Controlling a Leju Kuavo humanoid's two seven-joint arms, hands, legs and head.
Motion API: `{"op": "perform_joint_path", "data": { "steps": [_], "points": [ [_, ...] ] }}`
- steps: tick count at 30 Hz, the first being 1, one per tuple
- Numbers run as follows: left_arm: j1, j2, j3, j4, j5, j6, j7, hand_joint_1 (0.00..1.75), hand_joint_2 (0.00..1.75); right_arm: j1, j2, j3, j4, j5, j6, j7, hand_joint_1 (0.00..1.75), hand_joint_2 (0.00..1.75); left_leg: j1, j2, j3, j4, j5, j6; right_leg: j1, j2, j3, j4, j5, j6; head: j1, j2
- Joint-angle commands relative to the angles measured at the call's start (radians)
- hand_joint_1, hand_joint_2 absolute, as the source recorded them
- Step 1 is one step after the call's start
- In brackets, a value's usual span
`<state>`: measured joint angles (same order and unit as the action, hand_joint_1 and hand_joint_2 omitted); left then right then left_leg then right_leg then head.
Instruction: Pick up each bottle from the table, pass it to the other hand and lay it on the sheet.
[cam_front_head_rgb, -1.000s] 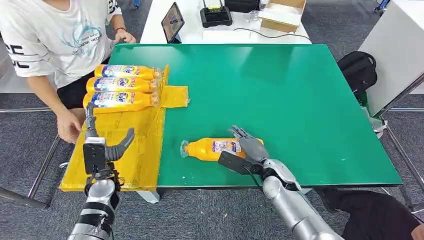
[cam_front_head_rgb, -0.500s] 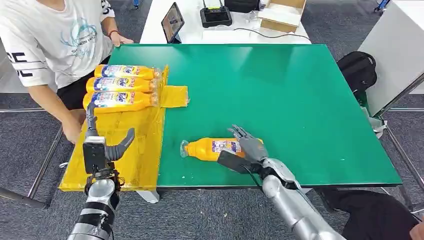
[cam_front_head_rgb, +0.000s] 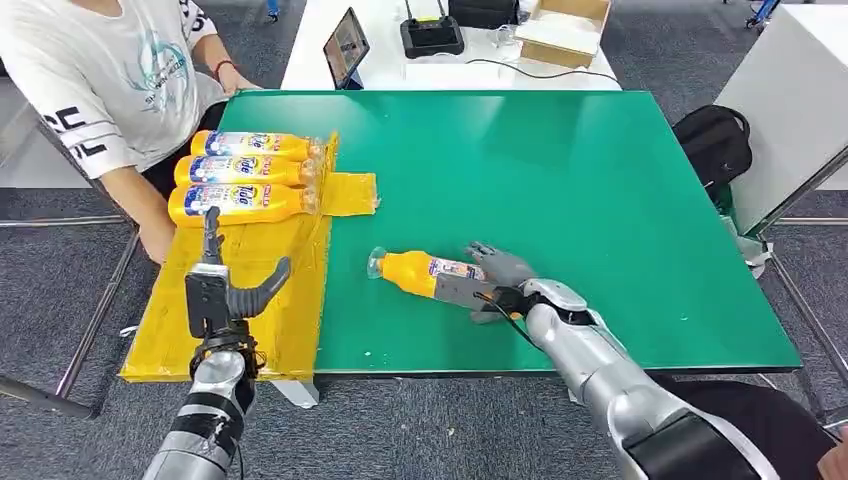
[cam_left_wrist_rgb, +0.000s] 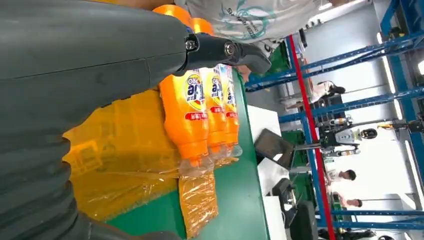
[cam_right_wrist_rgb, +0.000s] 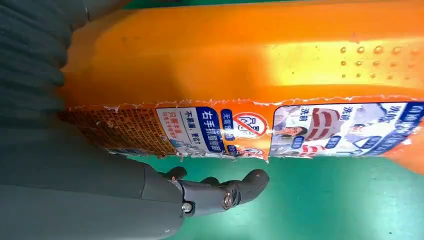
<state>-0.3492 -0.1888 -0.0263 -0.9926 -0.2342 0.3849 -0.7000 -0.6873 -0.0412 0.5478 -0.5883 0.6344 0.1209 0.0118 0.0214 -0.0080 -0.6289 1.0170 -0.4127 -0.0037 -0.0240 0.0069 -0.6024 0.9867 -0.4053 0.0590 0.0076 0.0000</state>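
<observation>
An orange bottle (cam_front_head_rgb: 418, 272) with a clear cap lies slanted on the green table (cam_front_head_rgb: 560, 170), cap toward the sheet. My right hand (cam_front_head_rgb: 497, 281) is open around its base end; in the right wrist view the bottle (cam_right_wrist_rgb: 260, 75) lies against the palm with the thumb (cam_right_wrist_rgb: 220, 192) curled under it. My left hand (cam_front_head_rgb: 227, 290) hovers open above the yellow sheet (cam_front_head_rgb: 285, 300), fingers apart and empty. Three orange bottles (cam_front_head_rgb: 243, 172) lie side by side at the sheet's far end, also seen as a row of bottles (cam_left_wrist_rgb: 200, 110) past the left hand's finger (cam_left_wrist_rgb: 225, 50).
A person in a white shirt (cam_front_head_rgb: 110, 80) stands at the table's left edge, one hand (cam_front_head_rgb: 155, 240) beside the sheet. A white table behind holds a tablet (cam_front_head_rgb: 346, 45), a black device (cam_front_head_rgb: 432, 32) and a cardboard box (cam_front_head_rgb: 565, 25). A black backpack (cam_front_head_rgb: 715, 140) sits to the right.
My right hand has shifted the bottle, cap end now farther from me and slanted. My left hand moved slightly right over the sheet. The person leaned back.
</observation>
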Motion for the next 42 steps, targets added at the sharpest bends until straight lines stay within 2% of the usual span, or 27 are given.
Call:
{"op": "perform_joint_path", "data": {
  "steps": [1, 12, 15, 18, 20, 22, 23, 24, 34, 37, 39, 41, 42],
  "points": [
    [-0.041, 0.006, 0.004, 0.069, 0.004, -0.003, 0.002, 0.00, 1.75, -0.010, 0.002, 0.046, 0.114, -0.002, 0.006, -0.001, 0.00, 1.75, 0.000, -0.001, 0.002, -0.001, 0.000, 0.001, 0.000, -0.002, 0.003, -0.001, 0.000, -0.002, 0.000, 0.000],
    [-0.041, 0.006, 0.001, 0.069, 0.008, -0.004, 0.002, 0.00, 1.75, -0.015, 0.005, 0.060, 0.122, -0.008, 0.008, -0.002, 0.03, 1.75, 0.000, -0.001, 0.004, -0.001, 0.000, 0.001, 0.001, -0.002, 0.005, -0.002, -0.001, -0.002, 0.000, 0.000],
    [-0.041, 0.007, 0.001, 0.069, 0.011, -0.004, 0.002, 0.00, 1.75, -0.012, 0.010, 0.065, 0.124, -0.014, 0.009, -0.007, 0.58, 1.75, 0.000, -0.001, 0.005, -0.001, 0.000, 0.001, 0.001, -0.002, 0.005, -0.001, 0.000, -0.002, 0.000, 0.000],
    [-0.041, 0.008, -0.001, 0.070, 0.014, -0.005, 0.002, 0.00, 1.75, -0.010, 0.017, 0.071, 0.127, -0.022, 0.007, -0.012, 0.87, 1.75, 0.000, -0.001, 0.005, -0.001, 0.000, 0.001, 0.001, -0.002, 0.006, -0.001, 0.000, -0.002, 0.000, 0.000],
    [-0.042, 0.008, -0.004, 0.075, 0.014, -0.008, 0.002, 0.00, 1.75, -0.006, 0.024, 0.071, 0.127, -0.028, 0.001, -0.014, 1.22, 1.75, 0.000, 0.000, 0.005, -0.001, 0.000, 0.001, 0.001, -0.001, 0.005, -0.001, 0.000, -0.002, 0.000, 0.000],
    [-0.042, 0.006, -0.006, 0.080, 0.014, -0.008, 0.002, 0.00, 1.75, 0.000, 0.032, 0.064, 0.125, -0.040, -0.008, -0.019, 1.34, 1.75, 0.001, -0.001, 0.006, -0.001, 0.000, 0.001, 0.001, -0.002, 0.006, -0.001, 0.000, -0.002, 0.000, 0.000],
    [-0.041, 0.006, -0.006, 0.079, 0.018, -0.008, 0.002, 0.00, 1.75, 0.010, 0.039, 0.041, 0.113, -0.065, -0.037, -0.032, 1.66, 1.75, 0.001, -0.001, 0.007, -0.002, 0.000, 0.001, 0.001, -0.002, 0.007, -0.002, 0.000, -0.004, 0.000, 0.000],
    [-0.039, 0.007, -0.006, 0.075, 0.019, -0.007, 0.002, 0.00, 1.75, 0.015, 0.043, 0.036, 0.107, -0.070, -0.048, -0.036, 1.75, 1.75, 0.001, 0.000, 0.007, -0.002, 0.000, 0.001, 0.002, -0.002, 0.008, -0.003, 0.000, -0.004, 0.000, 0.000],
    [-0.030, 0.008, -0.013, 0.054, 0.016, 0.007, 0.002, 0.00, 1.75, 0.035, 0.050, 0.013, 0.063, -0.113, -0.080, -0.054, 1.75, 1.75, 0.001, 0.002, 0.007, -0.002, 0.000, 0.001, 0.002, -0.001, 0.007, -0.002, 0.000, -0.003, 0.000, 0.000],
    [-0.027, 0.007, -0.013, 0.052, 0.019, 0.005, 0.002, 0.00, 1.75, 0.052, 0.058, -0.022, 0.031, -0.152, -0.110, -0.089, 1.75, 1.75, 0.001, 0.002, 0.008, -0.002, 0.000, 0.001, 0.002, -0.001, 0.007, -0.002, 0.000, -0.003, 0.000, 0.000],
    [-0.017, 0.006, -0.010, 0.037, 0.024, 0.005, 0.002, 0.00, 1.75, 0.091, 0.079, -0.096, -0.039, -0.211, -0.189, -0.148, 1.75, 1.75, 0.001, 0.002, 0.007, -0.001, 0.000, 0.001, 0.001, 0.000, 0.006, -0.001, 0.000, -0.002, 0.000, 0.000],
    [-0.001, 0.000, -0.004, 0.011, 0.032, 0.001, 0.002, 0.00, 1.75, 0.177, 0.116, -0.211, -0.210, -0.264, -0.371, -0.243, 1.75, 1.75, 0.001, 0.003, 0.008, -0.002, -0.001, 0.001, 0.002, 0.000, 0.007, -0.002, 0.000, -0.004, 0.000, 0.000],
    [0.006, -0.003, -0.003, -0.001, 0.034, -0.004, 0.002, 0.00, 1.75, 0.220, 0.128, -0.248, -0.304, -0.270, -0.426, -0.262, 1.75, 1.75, 0.000, 0.003, 0.006, -0.001, -0.001, 0.001, 0.001, 0.001, 0.005, -0.001, 0.000, -0.002, 0.000, 0.000]
  ]
}}
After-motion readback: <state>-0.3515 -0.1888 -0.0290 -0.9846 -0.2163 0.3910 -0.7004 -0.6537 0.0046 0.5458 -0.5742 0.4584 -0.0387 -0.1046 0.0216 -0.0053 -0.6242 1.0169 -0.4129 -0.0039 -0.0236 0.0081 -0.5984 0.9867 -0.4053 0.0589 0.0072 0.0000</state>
